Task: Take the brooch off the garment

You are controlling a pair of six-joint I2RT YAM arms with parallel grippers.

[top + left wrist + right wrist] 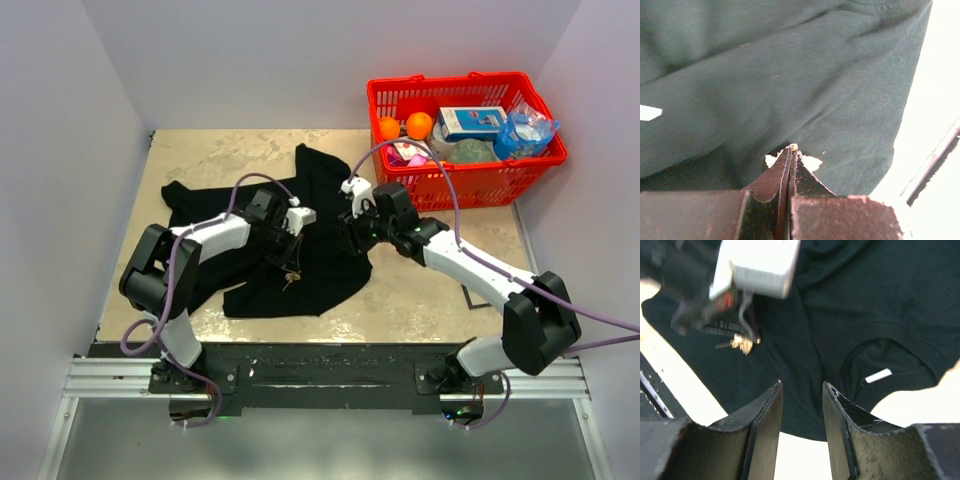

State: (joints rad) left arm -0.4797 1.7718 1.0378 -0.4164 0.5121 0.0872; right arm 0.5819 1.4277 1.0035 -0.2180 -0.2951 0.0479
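Note:
The garment (322, 272) is a black T-shirt spread over the middle of the table. It fills the left wrist view (790, 75) and the right wrist view (865, 290), where its white neck label (878, 376) shows. My left gripper (290, 266) is shut on the small gold brooch (290, 281) over the shirt's lower part. The brooch peeks out at the shut fingertips in the left wrist view (812, 162) and hangs under the left fingers in the right wrist view (742, 344). My right gripper (351, 236) is open and empty above the shirt, right of the brooch (801, 387).
A red basket (465, 185) stands at the back right with oranges (405, 126), a blue and white box (470, 122) and other items. A dark strip (480, 295) lies on the table at the right. The table's front edge is just below the shirt.

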